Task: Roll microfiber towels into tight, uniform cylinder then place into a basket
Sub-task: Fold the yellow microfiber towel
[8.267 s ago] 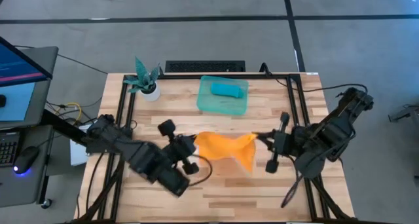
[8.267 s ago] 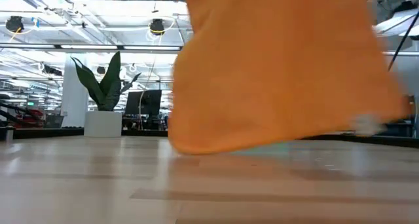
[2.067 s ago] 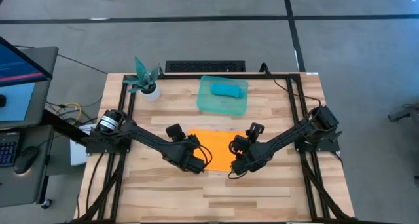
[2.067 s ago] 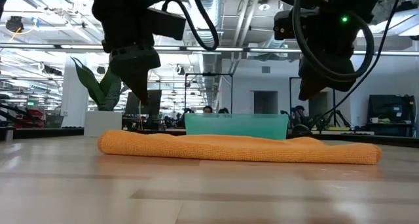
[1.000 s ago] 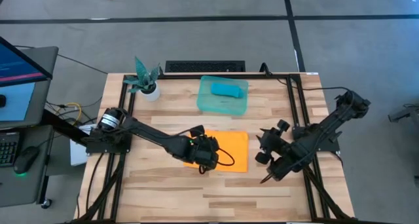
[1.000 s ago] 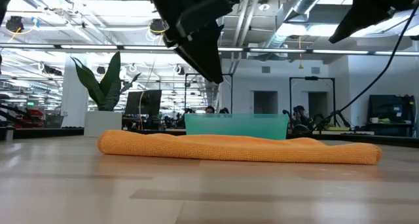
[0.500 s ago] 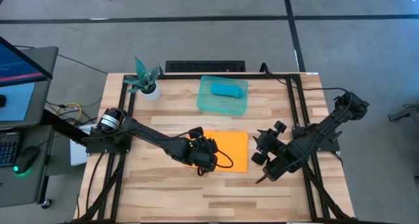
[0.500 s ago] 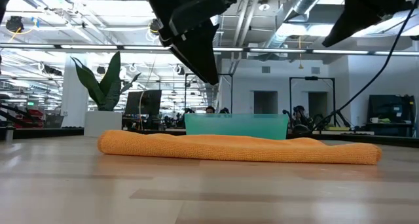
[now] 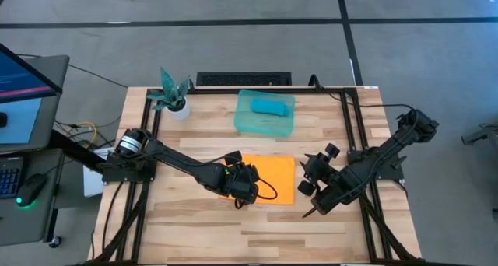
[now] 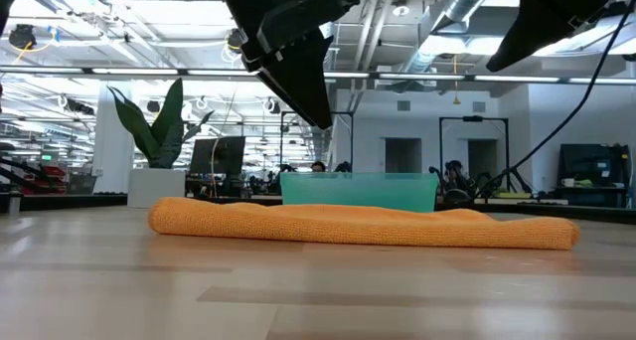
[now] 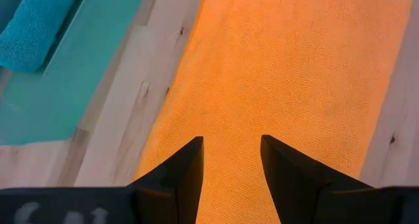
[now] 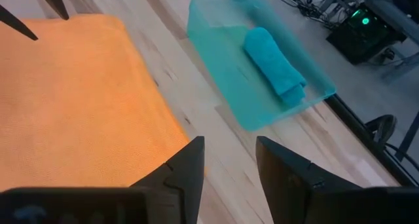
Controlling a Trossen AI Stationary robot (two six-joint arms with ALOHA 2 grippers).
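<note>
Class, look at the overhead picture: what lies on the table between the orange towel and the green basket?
Nothing; only a bare strip of wooden table separates the orange towel from the green basket, which holds the rolled blue towel. The high view shows this.

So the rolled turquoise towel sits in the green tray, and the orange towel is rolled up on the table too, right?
Not quite. The rolled turquoise microfiber towel does sit in the translucent teal-green plastic tray, but the high view shows the bright orange microfiber towel lying spread flat on the wooden table, not rolled.
</note>
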